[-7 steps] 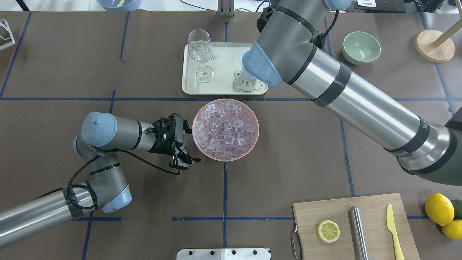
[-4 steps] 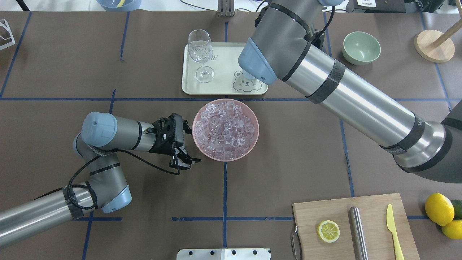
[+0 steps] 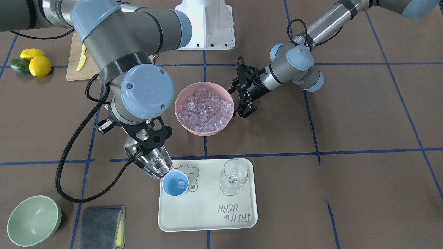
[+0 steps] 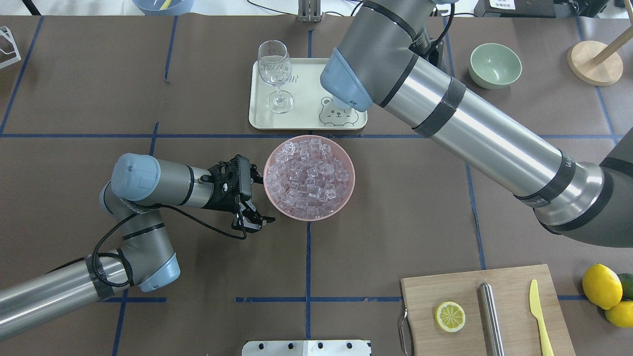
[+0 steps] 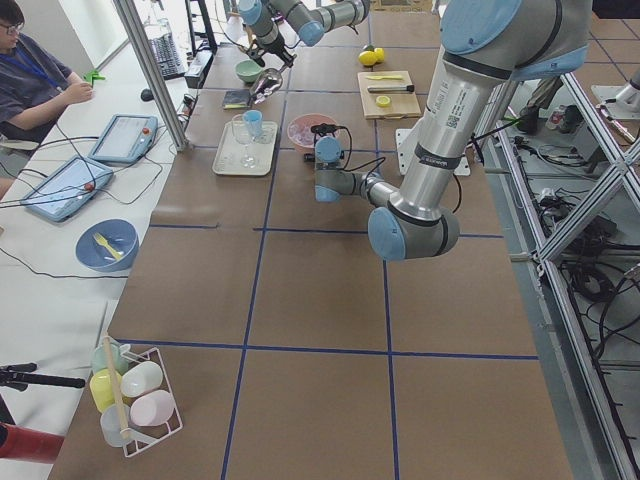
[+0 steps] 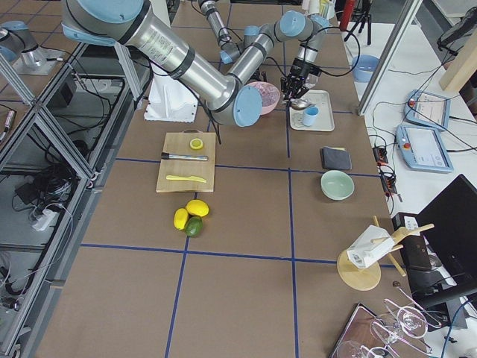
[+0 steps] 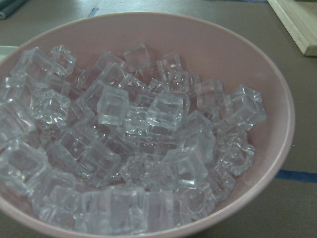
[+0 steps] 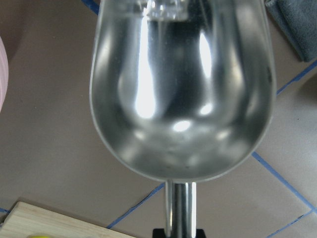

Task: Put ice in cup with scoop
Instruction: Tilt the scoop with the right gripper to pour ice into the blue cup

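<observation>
- The right hand (image 3: 148, 136) is clamped on the handle of the scoop (image 3: 151, 160), which tilts steeply, mouth down, over the tray edge
- The scoop's lip hangs just beside the cup (image 3: 169, 186), on the side of the robot's right; whether it touches the rim cannot be told
- The cup stands upright on a corner of the tray (image 3: 207, 214), next to the printed bear (image 3: 191, 173), with one cube of ice (image 3: 180, 183) lying inside it
- A few cubes crowd the scoop's lip; in the right wrist view the rest of the trough is bare, shiny metal
- Most of the ice is heaped in the pink bowl (image 3: 200, 129), which sits on the tabletop (image 3: 346, 121) between the tray and the robot's base
- The left hand (image 4: 258, 198) is empty, fingers apart, low beside the bowl's rim on the robot's left and facing it; contact with the rim cannot be told
- A glass (image 3: 234, 176) stands upright on the same tray, apart from the cup
</observation>
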`<state>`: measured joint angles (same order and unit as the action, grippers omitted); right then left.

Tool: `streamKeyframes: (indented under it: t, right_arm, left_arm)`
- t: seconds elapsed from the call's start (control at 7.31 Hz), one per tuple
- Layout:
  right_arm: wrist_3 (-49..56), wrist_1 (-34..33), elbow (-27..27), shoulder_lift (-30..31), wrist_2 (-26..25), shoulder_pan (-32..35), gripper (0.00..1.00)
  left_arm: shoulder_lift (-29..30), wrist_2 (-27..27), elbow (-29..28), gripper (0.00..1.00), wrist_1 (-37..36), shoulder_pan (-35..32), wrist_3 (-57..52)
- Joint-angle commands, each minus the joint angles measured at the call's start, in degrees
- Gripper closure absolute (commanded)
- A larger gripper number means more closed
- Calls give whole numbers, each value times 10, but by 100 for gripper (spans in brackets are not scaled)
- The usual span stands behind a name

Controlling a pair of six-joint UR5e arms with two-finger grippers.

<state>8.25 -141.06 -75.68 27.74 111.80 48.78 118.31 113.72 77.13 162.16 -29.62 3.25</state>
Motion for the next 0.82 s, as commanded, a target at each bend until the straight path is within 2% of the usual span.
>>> streamKeyframes:
  t: [0.0,0.68]
  right_arm:
    - [6,-1,6,-4,-2,0,100]
    - [7,0,2,-4,-1,1,100]
  left_arm:
    - [0,0,0,0,1,0,0]
    - [0,0,0,0,1,0,0]
